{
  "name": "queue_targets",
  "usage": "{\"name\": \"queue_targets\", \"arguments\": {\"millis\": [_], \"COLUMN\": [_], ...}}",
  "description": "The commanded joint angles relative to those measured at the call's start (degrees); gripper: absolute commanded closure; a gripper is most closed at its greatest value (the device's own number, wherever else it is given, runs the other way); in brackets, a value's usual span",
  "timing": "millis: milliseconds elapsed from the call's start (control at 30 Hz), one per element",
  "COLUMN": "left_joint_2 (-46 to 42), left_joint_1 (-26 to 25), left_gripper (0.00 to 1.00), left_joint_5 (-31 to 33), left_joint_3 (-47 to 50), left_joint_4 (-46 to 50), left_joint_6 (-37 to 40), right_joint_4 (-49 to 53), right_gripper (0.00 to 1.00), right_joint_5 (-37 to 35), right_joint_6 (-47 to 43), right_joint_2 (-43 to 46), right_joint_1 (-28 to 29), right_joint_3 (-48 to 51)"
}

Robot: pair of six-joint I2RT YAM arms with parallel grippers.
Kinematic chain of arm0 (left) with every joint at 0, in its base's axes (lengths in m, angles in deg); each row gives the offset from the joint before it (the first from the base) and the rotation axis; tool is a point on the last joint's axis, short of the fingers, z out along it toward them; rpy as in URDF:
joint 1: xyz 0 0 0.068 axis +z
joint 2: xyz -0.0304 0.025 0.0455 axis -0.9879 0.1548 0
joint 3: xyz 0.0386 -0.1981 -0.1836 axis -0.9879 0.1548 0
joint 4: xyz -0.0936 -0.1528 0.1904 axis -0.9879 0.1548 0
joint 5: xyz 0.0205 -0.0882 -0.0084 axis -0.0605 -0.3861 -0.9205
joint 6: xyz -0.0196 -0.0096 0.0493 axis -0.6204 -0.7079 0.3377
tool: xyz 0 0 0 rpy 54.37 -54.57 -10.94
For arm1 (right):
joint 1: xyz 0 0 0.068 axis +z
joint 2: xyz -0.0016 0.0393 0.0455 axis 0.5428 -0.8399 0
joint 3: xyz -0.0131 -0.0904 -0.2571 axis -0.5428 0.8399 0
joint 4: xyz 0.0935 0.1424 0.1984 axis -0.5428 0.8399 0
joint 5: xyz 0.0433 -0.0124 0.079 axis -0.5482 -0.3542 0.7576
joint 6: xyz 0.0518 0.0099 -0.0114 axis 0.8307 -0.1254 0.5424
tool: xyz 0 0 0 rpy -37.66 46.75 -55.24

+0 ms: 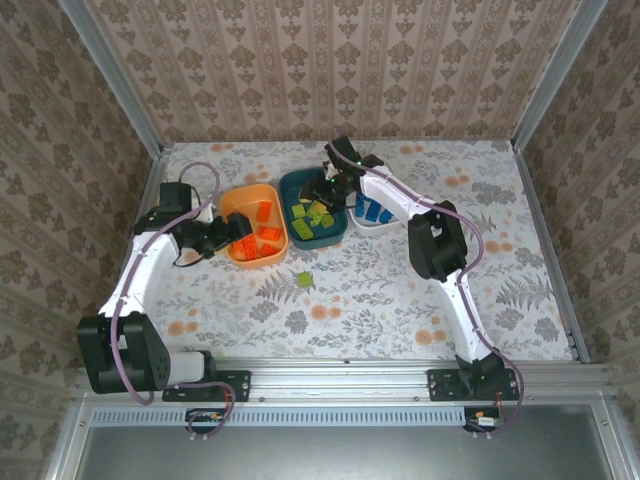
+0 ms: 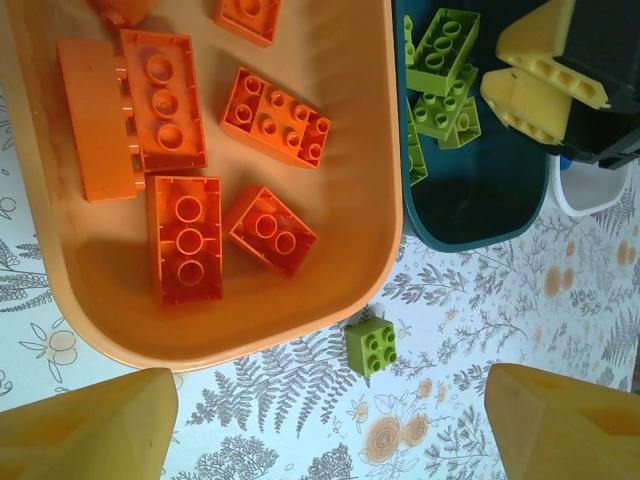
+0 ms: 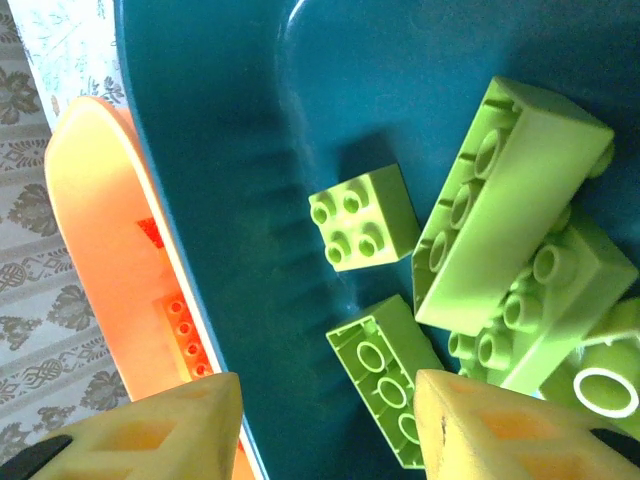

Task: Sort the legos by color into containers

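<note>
Left wrist view: the left gripper (image 2: pixel 330 430) was spread wide and held nothing, poised above the table (image 2: pixel 480 330) just off the orange dish (image 2: pixel 350 120). A lone lime brick (image 2: pixel 371 346) lay on the table just beside that dish's rim. Orange bricks (image 2: pixel 185 235) lay inside the dish. The right gripper (image 3: pixel 325 400) also gaped empty, low over the teal dish (image 3: pixel 220 150), where the lime bricks (image 3: pixel 505 210) were piled. Blue bricks (image 1: pixel 375 210) sat in the white dish (image 1: pixel 372 225).

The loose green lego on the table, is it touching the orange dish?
Apart. The top external view shows patterned tablecloth between the green lego and the orange dish rim.
</note>
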Motion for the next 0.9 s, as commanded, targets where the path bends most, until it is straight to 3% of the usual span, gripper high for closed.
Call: {"name": "queue_targets", "arguments": {"millis": [0,467,867], "left_joint_2": [-0.02,-0.54,-0.2], "left_joint_1": [0.33,0.19,-1.88], "left_gripper": [0.18,0.18,0.17], "left_joint_5": [-1.54,-1.49,-0.08], "left_joint_3": [-0.3,-0.67,-1.5], "left_joint_4": [-0.97,-0.98,-0.14], "left_joint_6": [0.33,0.43,1.38], "right_joint_4": [1.76,5.34,5.37], "right_gripper": [0.51,0.5,0.43], "right_joint_5": [-1.77,-7.79,-13.92], "right_joint_6": [-2.03,-8.85,-13.87], "right_joint_2": [7.14,24.86,36.83], "right_joint_1": [0.33,0.67,6.69], "right_joint_3": [2.16,19.48,40.84]}}
